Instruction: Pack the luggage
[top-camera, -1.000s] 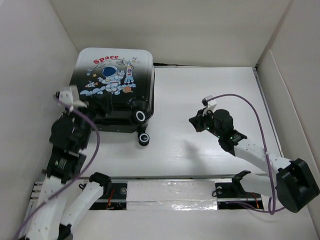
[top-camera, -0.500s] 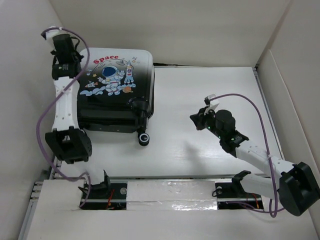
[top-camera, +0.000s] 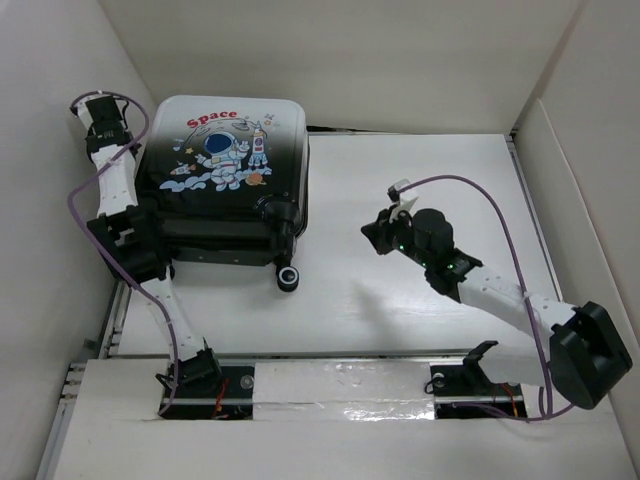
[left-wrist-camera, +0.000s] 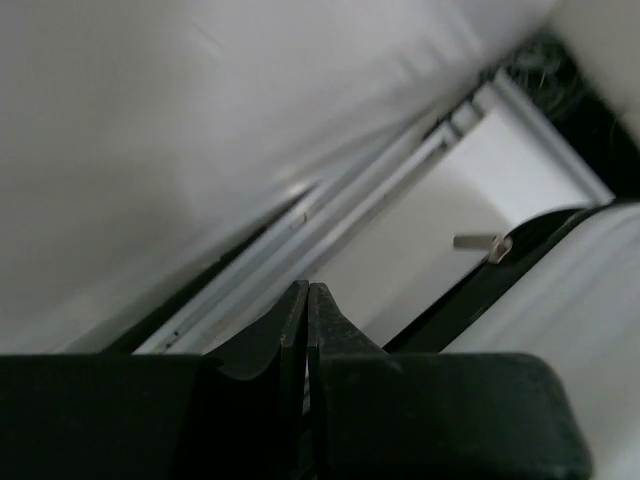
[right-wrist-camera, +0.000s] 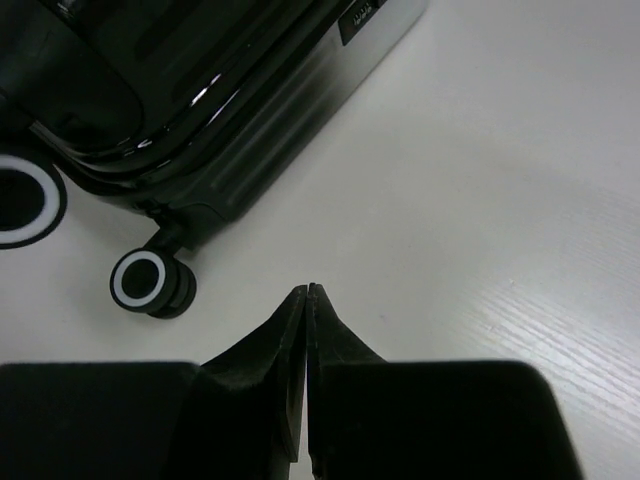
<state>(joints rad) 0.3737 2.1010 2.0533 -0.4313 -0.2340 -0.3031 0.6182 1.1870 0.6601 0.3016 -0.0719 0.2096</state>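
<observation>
Lying flat and zipped shut on the desk (top-camera: 420, 300), your luggage (top-camera: 225, 180) sits at the far left, close to the left wall (top-camera: 50, 170). It's a hard glossy shell, black on the near part and fading to white along the far and right edges. The top panel has a cartoon astronaut with rockets and clouds, and a red "Space" word above it. Two black wheels with white rings show on its near right side, one (top-camera: 281, 232) tucked against the shell, the other (top-camera: 289, 279) sticking out toward you onto bare desk. The right wrist view shows the dark ribbed side of the shell and a small label plate on the pale end.

Your left gripper (top-camera: 97, 110) is up by the case's far left corner, between the shell and the wall. Its fingers (left-wrist-camera: 290, 330) are pressed together with nothing in them.

Your right gripper (top-camera: 376, 232) hangs over bare desk to the right of the case, apart from it and pointing toward the wheels. Its fingers (right-wrist-camera: 290, 340) are also tip to tip and empty.
</observation>
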